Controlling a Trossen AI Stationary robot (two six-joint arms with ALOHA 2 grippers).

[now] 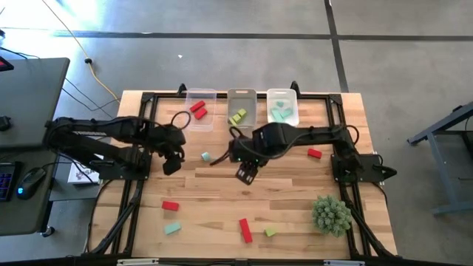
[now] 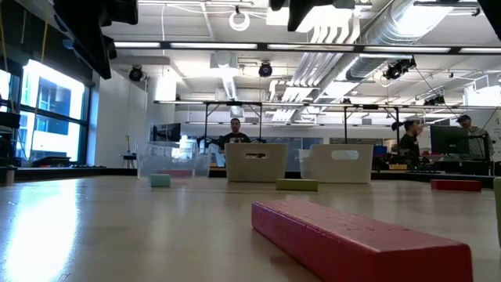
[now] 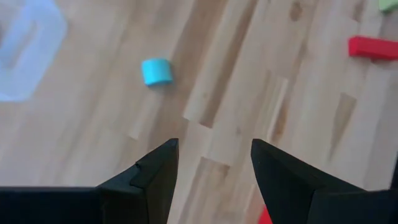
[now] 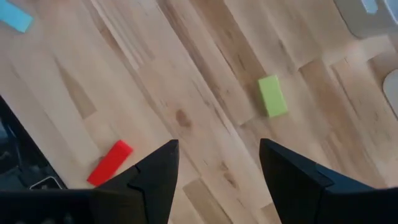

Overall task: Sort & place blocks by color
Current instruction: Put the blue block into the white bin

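Several blocks lie flat on the wooden table: a teal one [image 1: 205, 156], a red one [image 1: 315, 153], a red one [image 1: 171, 206], a teal one [image 1: 172, 228], a red bar [image 1: 244, 230] and a yellow-green one [image 1: 270, 232]. My left gripper [image 1: 171, 164] hovers open left of the teal block [image 3: 156, 71], touching nothing. My right gripper [image 1: 246, 174] hovers open over mid-table. Its wrist view shows a yellow-green block [image 4: 272, 95], a red block [image 4: 110, 163] and a teal one [image 4: 15, 18] beneath and ahead. The red bar [image 2: 360, 239] fills the low view's foreground.
Three bins stand along the far edge: the left one [image 1: 201, 97] holds red blocks, the middle one [image 1: 242, 94] yellow-green, the right one [image 1: 282, 94] teal. A spiky green plant [image 1: 331, 214] sits near the right near corner. Bare wood lies between the two grippers and the near blocks.
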